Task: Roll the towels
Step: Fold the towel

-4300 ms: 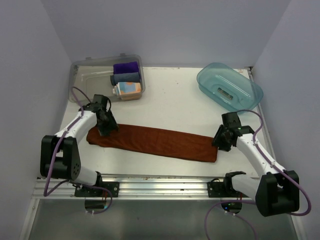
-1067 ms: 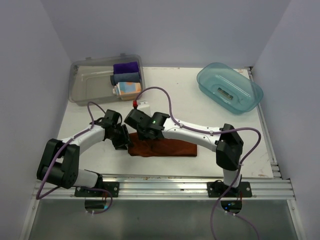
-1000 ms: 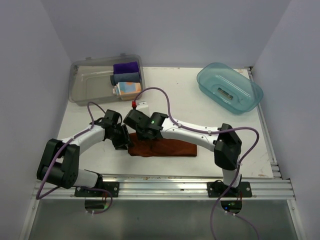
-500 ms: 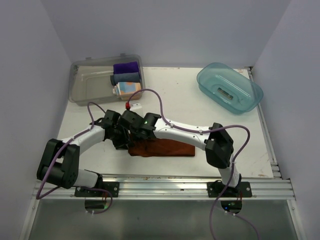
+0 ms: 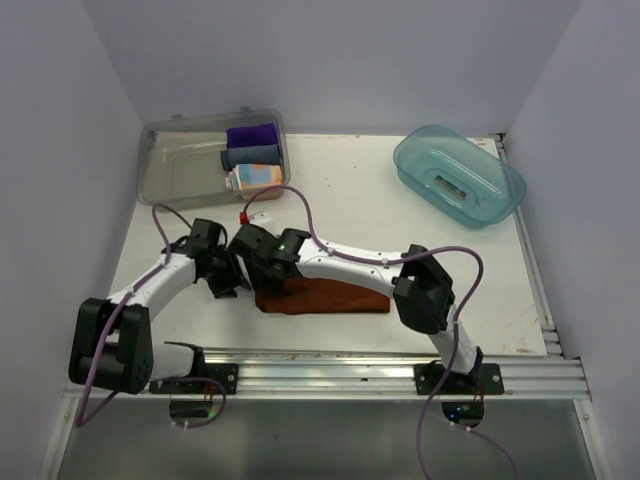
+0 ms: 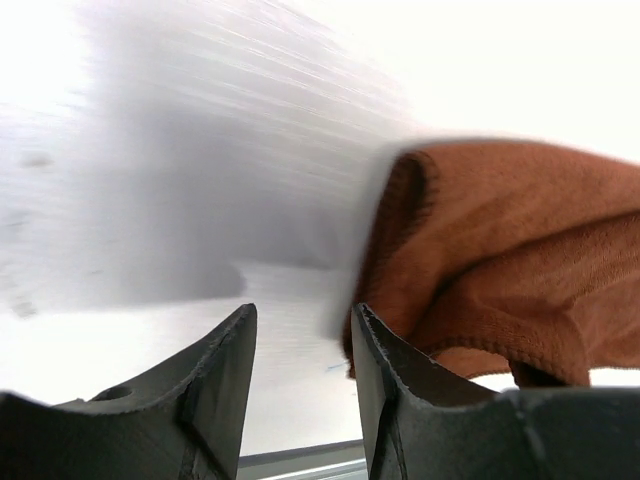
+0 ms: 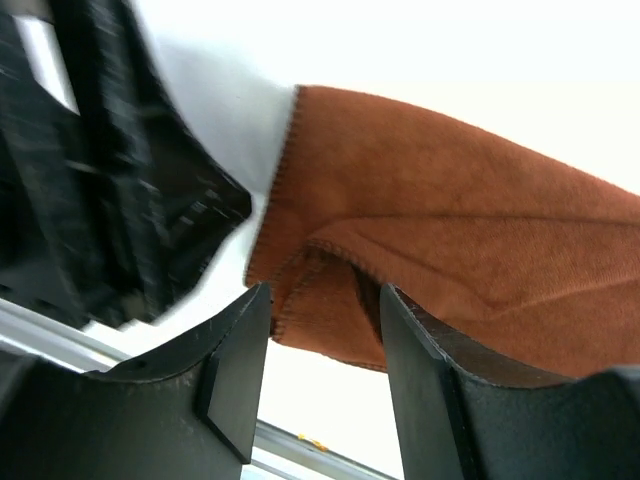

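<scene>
The rust-brown towel [image 5: 325,297] lies folded over on itself, flat on the table near the front edge. My right gripper [image 5: 266,272] has reached across to its left end. In the right wrist view the right gripper [image 7: 323,292] is open, its fingers apart over the folded corner of the towel [image 7: 450,240]. My left gripper [image 5: 226,277] sits just left of the towel. In the left wrist view the left gripper [image 6: 302,312] is open over bare table, the towel's edge [image 6: 490,250] just right of its right finger. The patterned towel [image 5: 256,178] lies rolled in the clear bin.
The clear bin [image 5: 180,170] at the back left also holds a purple cloth [image 5: 250,134] and a grey-blue cloth [image 5: 252,155]. A teal tub [image 5: 460,175] stands at the back right. A metal rail [image 5: 320,360] runs along the near edge.
The towel, earlier stretched long, now lies folded. In the last second my right gripper opened and let go of its left end, and my left gripper drew back leftward off it.
</scene>
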### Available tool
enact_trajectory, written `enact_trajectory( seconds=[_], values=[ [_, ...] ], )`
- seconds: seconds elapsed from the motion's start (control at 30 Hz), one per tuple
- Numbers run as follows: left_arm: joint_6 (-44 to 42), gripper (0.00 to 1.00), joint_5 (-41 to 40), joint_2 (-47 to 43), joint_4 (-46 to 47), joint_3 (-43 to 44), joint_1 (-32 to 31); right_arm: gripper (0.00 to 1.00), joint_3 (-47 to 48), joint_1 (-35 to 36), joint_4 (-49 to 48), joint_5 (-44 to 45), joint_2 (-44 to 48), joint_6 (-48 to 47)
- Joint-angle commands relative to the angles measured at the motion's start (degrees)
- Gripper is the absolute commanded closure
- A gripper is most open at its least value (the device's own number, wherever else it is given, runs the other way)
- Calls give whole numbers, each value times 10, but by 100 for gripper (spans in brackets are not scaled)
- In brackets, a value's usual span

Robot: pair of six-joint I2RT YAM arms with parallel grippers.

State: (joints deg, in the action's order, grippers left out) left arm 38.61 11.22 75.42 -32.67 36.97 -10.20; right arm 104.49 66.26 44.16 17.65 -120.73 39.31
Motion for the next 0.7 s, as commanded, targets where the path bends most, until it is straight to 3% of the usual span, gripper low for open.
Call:
enact_trajectory(
  seconds=[0.0,0.2,0.27,0.47,0.67],
  values=[
    [-35,53,-42,-46,-52,28,32,48,-10,-12,-43,-4,69,-21],
    [-50,53,-47,-88,-51,53,38,52,-180,-78,-86,5,216,-7],
    [-65,53,-58,-104,-41,70,5,54,-231,-105,-95,-4,252,7],
    [-67,45,-156,-88,-66,157,-172,54,-429,-196,-106,-24,394,43],
    [-64,32,-221,-10,-84,216,-309,53,-481,-210,-90,-16,438,56]
  ],
)
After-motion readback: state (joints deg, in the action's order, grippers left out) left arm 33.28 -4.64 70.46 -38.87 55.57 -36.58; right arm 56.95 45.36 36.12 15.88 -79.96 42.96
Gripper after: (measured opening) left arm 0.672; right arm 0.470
